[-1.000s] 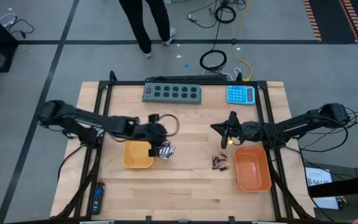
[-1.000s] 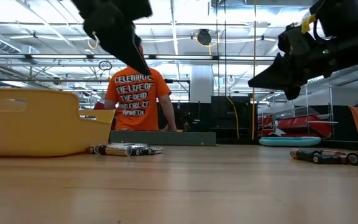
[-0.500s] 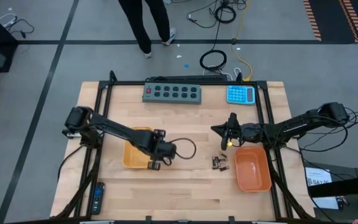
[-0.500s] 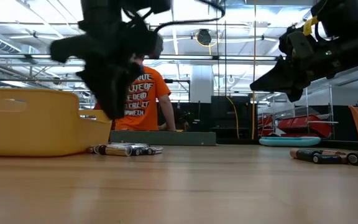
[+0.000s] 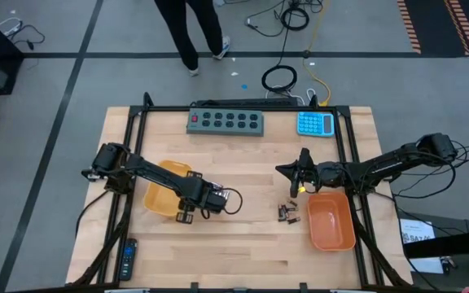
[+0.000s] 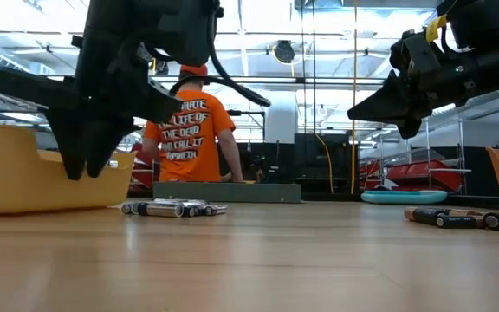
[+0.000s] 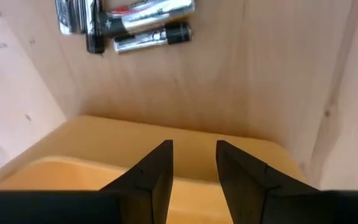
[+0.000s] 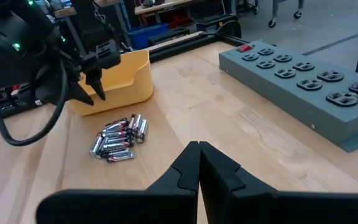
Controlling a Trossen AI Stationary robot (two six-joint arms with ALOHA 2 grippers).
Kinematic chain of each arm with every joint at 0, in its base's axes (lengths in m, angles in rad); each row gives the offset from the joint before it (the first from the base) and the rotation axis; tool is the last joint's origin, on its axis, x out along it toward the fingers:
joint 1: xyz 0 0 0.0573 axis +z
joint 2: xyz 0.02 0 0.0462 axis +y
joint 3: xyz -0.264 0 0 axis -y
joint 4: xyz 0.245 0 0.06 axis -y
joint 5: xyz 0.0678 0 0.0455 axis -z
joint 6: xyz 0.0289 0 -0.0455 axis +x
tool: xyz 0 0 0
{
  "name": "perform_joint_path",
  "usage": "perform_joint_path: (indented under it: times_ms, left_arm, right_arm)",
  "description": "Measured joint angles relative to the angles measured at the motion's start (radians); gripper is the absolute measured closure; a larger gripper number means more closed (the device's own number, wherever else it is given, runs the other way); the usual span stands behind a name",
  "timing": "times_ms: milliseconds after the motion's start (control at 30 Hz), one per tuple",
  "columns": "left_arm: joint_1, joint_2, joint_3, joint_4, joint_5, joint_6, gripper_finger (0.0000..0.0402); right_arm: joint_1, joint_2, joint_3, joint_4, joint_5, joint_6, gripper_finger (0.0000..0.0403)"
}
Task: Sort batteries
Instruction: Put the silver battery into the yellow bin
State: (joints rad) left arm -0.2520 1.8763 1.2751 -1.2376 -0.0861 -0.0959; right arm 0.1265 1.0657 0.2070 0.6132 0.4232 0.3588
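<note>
- The left hand (image 5: 184,213) is at the edge of the yellow tray (image 5: 159,198). Its two fingers (image 7: 156,169) have a small gap between them, set over the tray's rim. I cannot tell if they squeeze it.
- A pile of silvery batteries (image 8: 118,138) lies on the worktop (image 5: 243,244) just past this hand, near the tray.
- The right hand (image 5: 298,172) is pressed shut and holds nothing. It hangs above the worktop.
- Some dark batteries (image 5: 288,213) lie just below it, beside the orange tray (image 5: 330,221).

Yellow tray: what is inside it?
The yellow tray shows a bare floor, nothing in it. The left arm crosses above it and the left gripper, part open at its rim, covers one corner, so those parts are hidden.
</note>
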Motion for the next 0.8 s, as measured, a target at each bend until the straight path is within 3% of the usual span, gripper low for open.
perform_joint_path:
  times_ms: [367,600,800]
  left_arm:
    - [0.0,0.0,0.062,0.186,-0.18,0.095,0.027]
    - [0.142,0.001,0.061,0.326,-0.147,0.235,0.027]
    - [0.226,0.007,0.061,0.381,-0.008,0.305,0.027]
  right_arm:
    - [0.0,0.0,0.0,0.0,0.0,-0.007,0.0403]
    - [0.0,0.0,0.0,0.001,0.0,-0.013,0.0403]
    - [0.0,0.0,0.0,-0.012,0.0,-0.013,0.0403]
